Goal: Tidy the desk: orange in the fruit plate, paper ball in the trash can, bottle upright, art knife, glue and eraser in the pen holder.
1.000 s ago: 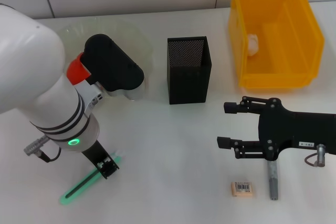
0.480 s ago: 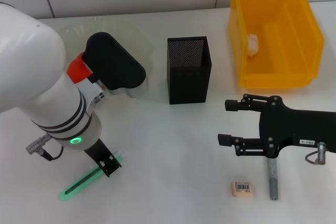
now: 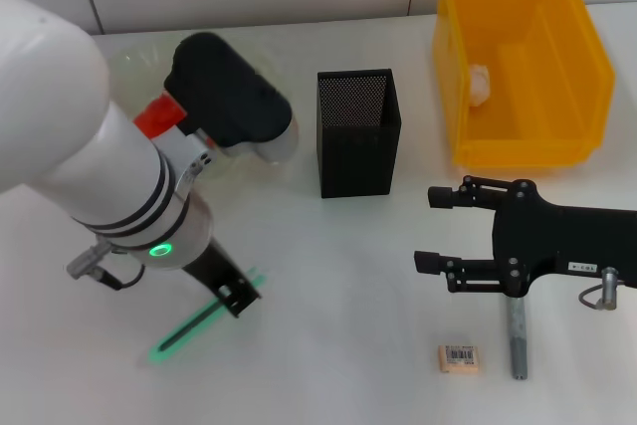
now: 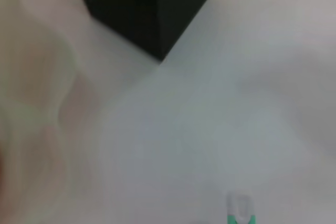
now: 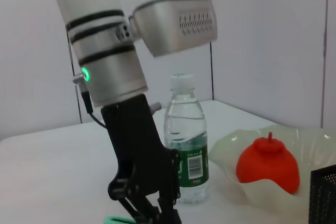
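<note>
My left gripper [image 3: 237, 298] is shut on the green art knife [image 3: 189, 330], which slants down to the left just above the table; its tip also shows in the left wrist view [image 4: 240, 216]. The black mesh pen holder [image 3: 358, 131] stands right of it. The orange [image 5: 268, 163] lies in the clear fruit plate [image 5: 247, 192]. An upright bottle [image 5: 185, 140] stands behind the left gripper [image 5: 149, 213]. My right gripper [image 3: 428, 229] hovers open, with nothing between its fingers. Below it lie the eraser [image 3: 459, 358] and grey glue stick [image 3: 517, 340]. The paper ball [image 3: 480, 82] sits in the yellow trash can [image 3: 577, 57].
The left arm's white body hides the bottle and most of the fruit plate [image 3: 129, 62] in the head view; only a piece of the orange [image 3: 154, 116] peeks out. The pen holder [image 4: 142, 9] shows at the top of the left wrist view.
The left arm has carried the art knife to the right and slightly up, toward the pen holder. The right arm has stayed in place.
</note>
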